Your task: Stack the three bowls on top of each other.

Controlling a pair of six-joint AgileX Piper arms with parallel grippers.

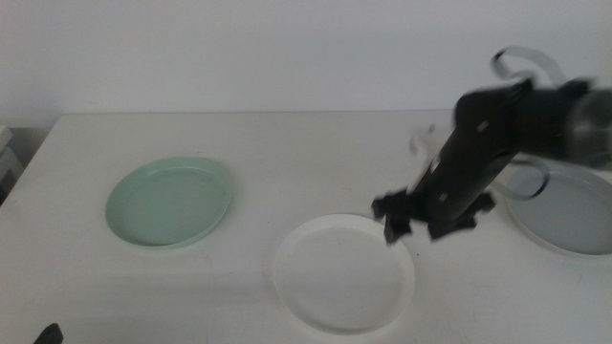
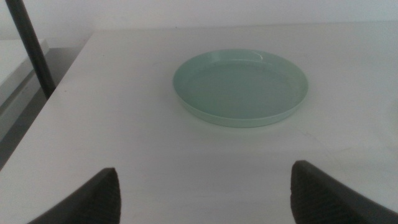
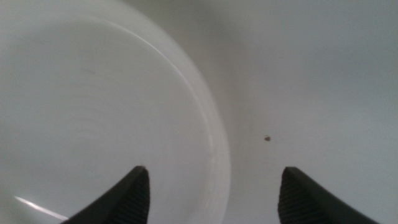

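Above the white bowl's (image 3: 93,112) right rim, the right tool (image 3: 211,193) moves with jaws apart; closing off-centre could tip or skid it. Left tool (image 2: 205,193) waits, jaws apart.

Three shallow bowls, unstacked, upright, well apart: mint green bowl (image 1: 170,202) left of centre; white bowl (image 1: 339,274) lower centre; grey-blue bowl (image 1: 571,213) at right edge, partly hidden.

No readable text, labels or numbers anywhere.
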